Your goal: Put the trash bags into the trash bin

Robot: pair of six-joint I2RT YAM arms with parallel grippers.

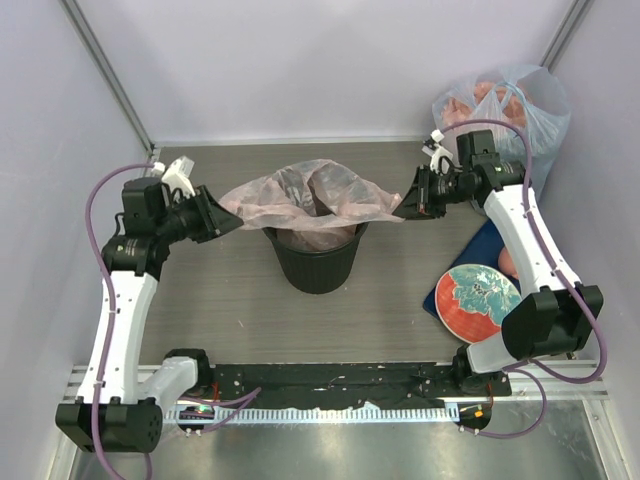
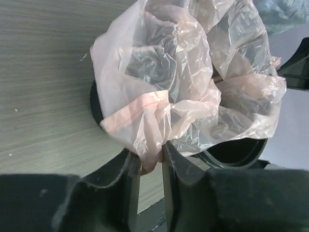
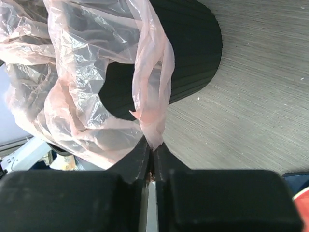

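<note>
The pale pink trash bag point(image 1: 305, 198) is stretched over the round black trash bin point(image 1: 316, 262) at the table's middle, its bottom sagging into the bin's mouth. My left gripper point(image 1: 226, 222) is shut on the bag's left edge, left of the bin. My right gripper point(image 1: 405, 211) is shut on the bag's right edge, right of the bin. In the left wrist view the bag point(image 2: 188, 82) bunches between my fingers point(image 2: 150, 162) over the bin point(image 2: 236, 152). In the right wrist view the bag point(image 3: 87, 77) is pinched in my gripper point(image 3: 153, 146) beside the bin point(image 3: 188, 53).
A bulging clear-bluish bag point(image 1: 505, 108) with pink contents stands at the back right corner. A red and teal plate point(image 1: 477, 303) lies on a blue mat point(image 1: 478, 255) at the right. Grey walls enclose the back and sides.
</note>
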